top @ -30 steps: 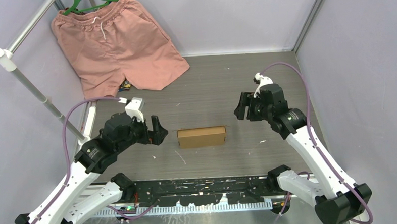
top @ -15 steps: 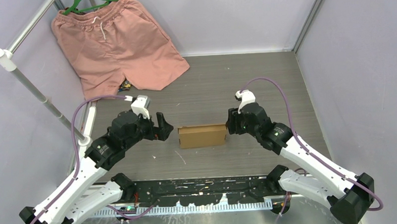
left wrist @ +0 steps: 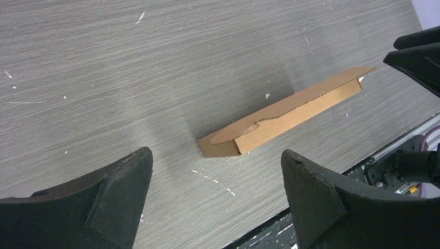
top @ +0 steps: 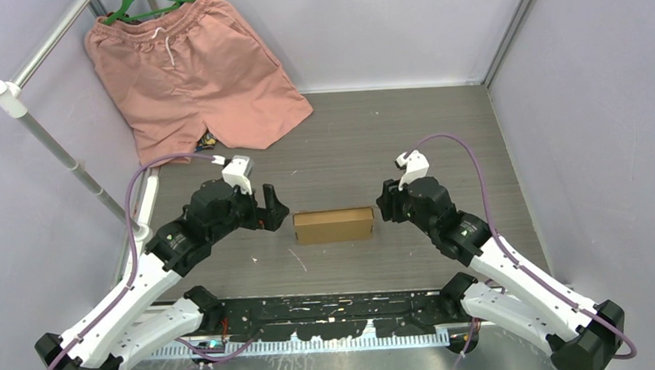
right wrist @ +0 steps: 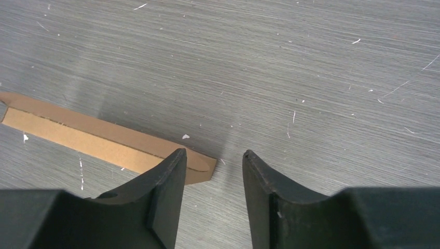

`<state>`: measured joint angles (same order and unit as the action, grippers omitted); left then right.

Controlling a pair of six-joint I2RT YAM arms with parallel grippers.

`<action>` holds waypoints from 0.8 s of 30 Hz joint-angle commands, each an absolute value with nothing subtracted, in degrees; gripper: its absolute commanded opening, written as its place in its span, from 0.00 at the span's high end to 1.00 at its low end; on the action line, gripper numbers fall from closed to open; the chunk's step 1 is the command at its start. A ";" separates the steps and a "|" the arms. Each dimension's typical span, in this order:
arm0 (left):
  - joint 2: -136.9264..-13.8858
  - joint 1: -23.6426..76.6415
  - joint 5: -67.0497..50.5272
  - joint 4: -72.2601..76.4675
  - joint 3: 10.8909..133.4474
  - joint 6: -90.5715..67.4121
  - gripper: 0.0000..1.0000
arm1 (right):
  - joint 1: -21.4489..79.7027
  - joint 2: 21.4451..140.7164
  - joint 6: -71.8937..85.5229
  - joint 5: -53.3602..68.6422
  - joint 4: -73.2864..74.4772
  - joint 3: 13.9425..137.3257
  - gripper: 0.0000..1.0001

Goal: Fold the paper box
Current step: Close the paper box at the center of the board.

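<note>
The paper box (top: 333, 225) is a small flat brown cardboard box, its lid flap not folded shut, lying on the grey table between both arms. My left gripper (top: 275, 212) hovers just off its left end, wide open with nothing between the fingers. In the left wrist view the box (left wrist: 283, 116) lies ahead of the left gripper (left wrist: 216, 152), and the right gripper (left wrist: 415, 52) shows at its far end. My right gripper (top: 385, 201) sits by the box's right end. In the right wrist view the right gripper (right wrist: 214, 152) stands partly open and empty, with the box (right wrist: 93, 137) beside its left finger.
Salmon-pink shorts (top: 194, 70) on a green hanger lie at the back left. A slanted metal pole (top: 55, 138) runs along the left side. Grey walls close the table on three sides. The black mounting rail (top: 338, 305) runs along the near edge.
Both arms have moved inward to the ends of the box. The right gripper dropped lower and its jaws narrowed. The box has not moved.
</note>
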<state>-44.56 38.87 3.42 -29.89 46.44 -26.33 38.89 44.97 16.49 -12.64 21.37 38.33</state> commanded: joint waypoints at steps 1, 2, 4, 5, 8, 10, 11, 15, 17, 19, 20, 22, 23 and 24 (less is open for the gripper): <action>-45.12 38.76 3.28 -27.15 50.13 -24.62 0.07 | 39.32 42.44 15.09 -11.24 17.09 37.55 0.52; -45.34 38.76 2.98 -27.38 50.39 -24.36 0.07 | 39.41 41.77 14.89 -10.97 16.65 37.18 0.52; -45.66 38.79 1.85 -27.57 51.35 -23.44 0.07 | 39.46 39.70 14.38 -10.29 15.80 35.83 0.53; -45.68 38.78 1.32 -27.81 51.86 -23.12 0.07 | 39.51 38.33 14.26 -10.24 15.35 35.08 0.53; -45.42 38.77 -1.59 -28.20 52.76 -22.14 0.07 | 39.50 35.05 13.73 -9.39 14.40 33.28 0.52; -45.69 38.81 -2.95 -28.42 53.17 -21.56 0.07 | 39.50 34.39 13.21 -8.54 14.37 32.80 0.52; -46.08 38.78 -3.57 -28.99 53.43 -21.27 0.07 | 39.55 34.37 13.00 -7.98 14.10 32.57 0.52; -47.68 38.78 -6.92 -30.56 54.88 -20.64 0.11 | 39.75 33.84 11.73 -5.99 13.13 31.91 0.52; -48.71 38.77 -8.18 -31.98 56.08 -20.25 0.11 | 39.78 34.06 11.29 -5.14 12.77 31.97 0.53; -49.87 38.80 -8.94 -33.58 57.90 -19.77 0.13 | 40.05 34.44 10.51 -4.69 12.80 32.20 0.55; -50.41 38.76 -9.30 -34.46 58.72 -19.59 0.14 | 40.15 34.59 10.16 -4.81 13.08 32.35 0.57; -51.11 38.77 -10.24 -35.97 60.07 -19.26 0.15 | 40.55 34.55 9.74 -5.21 13.15 32.28 0.59; -51.16 38.76 -10.54 -36.21 60.30 -19.25 0.15 | 40.64 34.34 9.52 -5.30 13.12 32.14 0.60; -51.11 38.76 -10.78 -36.24 60.23 -19.25 0.15 | 40.76 34.29 9.35 -5.51 13.06 32.05 0.61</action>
